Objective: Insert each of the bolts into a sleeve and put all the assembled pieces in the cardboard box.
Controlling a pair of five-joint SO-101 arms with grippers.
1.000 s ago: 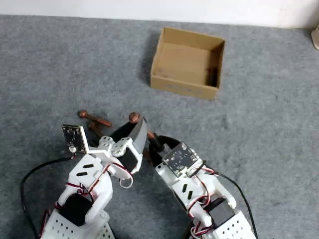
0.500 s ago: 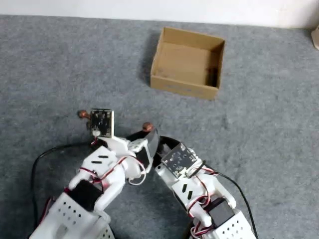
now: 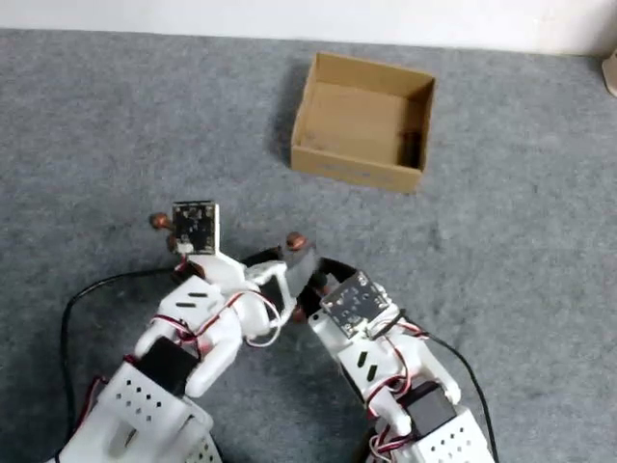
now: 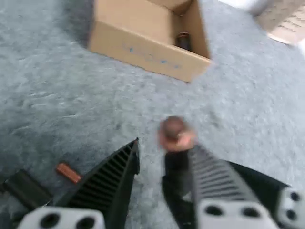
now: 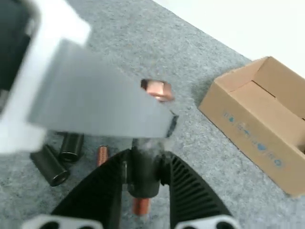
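Bolt of copper-coloured metal with a hexagonal head (image 5: 157,89) stands upright through a short black cylindrical sleeve (image 5: 143,172), its threaded end showing below the sleeve, toward the near edge of the table, about midway along it. Right gripper (image 5: 145,161) is clamped on the sleeve, which sits between its black ribbed fingers above the grey carpeted table (image 3: 521,212). Left gripper (image 4: 165,144) sits just beside the bolt head with its jaws wide apart; the head lies close by one finger and well off the other. Two more black sleeves (image 5: 71,145) lie close together on the table next to a loose copper bolt (image 5: 101,155), on the left arm's side. Open brown cardboard box (image 3: 352,169) rests toward the far edge of the table, well apart from both arms, and a dark assembled piece (image 4: 183,40) stands against an inner wall in one corner of it.
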